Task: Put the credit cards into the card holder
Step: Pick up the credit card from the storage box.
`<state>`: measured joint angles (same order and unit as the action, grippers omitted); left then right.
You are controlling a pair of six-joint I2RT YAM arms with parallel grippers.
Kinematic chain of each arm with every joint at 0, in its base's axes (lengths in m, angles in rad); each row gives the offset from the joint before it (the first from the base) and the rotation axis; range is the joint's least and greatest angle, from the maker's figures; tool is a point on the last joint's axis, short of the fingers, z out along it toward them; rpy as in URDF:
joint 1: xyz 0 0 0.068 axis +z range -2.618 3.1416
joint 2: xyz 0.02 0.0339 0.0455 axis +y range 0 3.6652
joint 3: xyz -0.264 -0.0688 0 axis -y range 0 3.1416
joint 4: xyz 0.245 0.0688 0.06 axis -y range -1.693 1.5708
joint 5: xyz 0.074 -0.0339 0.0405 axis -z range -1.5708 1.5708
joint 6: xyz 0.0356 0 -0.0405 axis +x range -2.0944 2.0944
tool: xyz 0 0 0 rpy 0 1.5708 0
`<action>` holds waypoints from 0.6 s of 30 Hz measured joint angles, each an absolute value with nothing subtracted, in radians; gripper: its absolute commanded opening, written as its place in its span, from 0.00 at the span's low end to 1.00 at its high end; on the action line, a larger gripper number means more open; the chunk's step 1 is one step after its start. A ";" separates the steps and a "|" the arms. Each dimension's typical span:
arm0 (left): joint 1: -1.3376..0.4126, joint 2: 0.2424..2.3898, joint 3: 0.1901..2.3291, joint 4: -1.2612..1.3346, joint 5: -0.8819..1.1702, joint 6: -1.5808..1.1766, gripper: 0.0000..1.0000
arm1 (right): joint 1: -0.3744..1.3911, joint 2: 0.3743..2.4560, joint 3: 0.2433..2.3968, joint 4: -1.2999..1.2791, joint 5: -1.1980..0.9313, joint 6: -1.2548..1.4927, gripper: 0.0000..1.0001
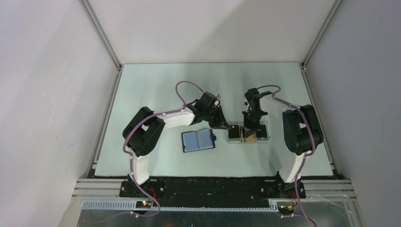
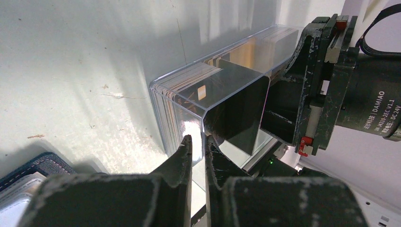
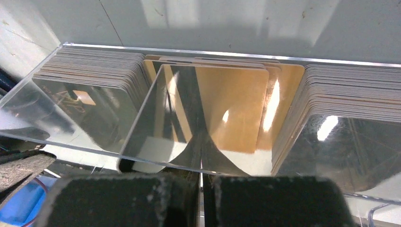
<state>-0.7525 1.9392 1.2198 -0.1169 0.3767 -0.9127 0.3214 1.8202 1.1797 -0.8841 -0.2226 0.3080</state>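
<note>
The card holder [image 1: 198, 140] lies open on the table, dark blue with pale pockets; its corner [image 2: 42, 165] shows in the left wrist view. To its right stands a clear plastic case [image 1: 262, 135]. Orange-yellow credit cards [image 3: 231, 104] lean in its middle section and show from above [image 1: 251, 137]. My left gripper [image 2: 198, 139] is shut on the case's left wall, one finger on each side; from above it sits at the case's left end [image 1: 226, 126]. My right gripper [image 3: 202, 139] reaches down into the case [image 1: 249, 126], fingers shut just before the orange cards. I see no card between them.
Inside the case, thick stacks of pale-edged cards fill the left section [image 3: 90, 71] and the right section [image 3: 350, 90]. The right arm's wrist [image 2: 359, 80] hangs close beside the case. Walls enclose the table on three sides.
</note>
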 measured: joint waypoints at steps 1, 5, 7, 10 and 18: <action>-0.752 1.939 1.220 -0.117 0.377 -0.913 0.00 | 0.318 1.819 1.178 -0.883 -0.220 0.308 0.00; -0.752 1.939 1.220 -0.117 0.377 -0.912 0.00 | 0.303 1.805 1.176 -0.867 -0.244 0.309 0.00; -0.752 1.939 1.220 -0.117 0.377 -0.912 0.00 | 0.290 1.790 1.176 -0.857 -0.259 0.310 0.01; -0.752 1.939 1.220 -0.117 0.377 -0.912 0.00 | 0.277 1.767 1.176 -0.852 -0.271 0.310 0.11; -0.752 1.939 1.220 -0.117 0.377 -0.912 0.00 | 0.260 1.688 1.176 -0.860 -0.275 0.319 0.44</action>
<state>-0.7525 1.9392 1.2198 -0.1169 0.3771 -0.9123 0.2596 1.6878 1.1755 -0.8600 -0.2749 0.3187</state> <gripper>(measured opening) 0.120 0.332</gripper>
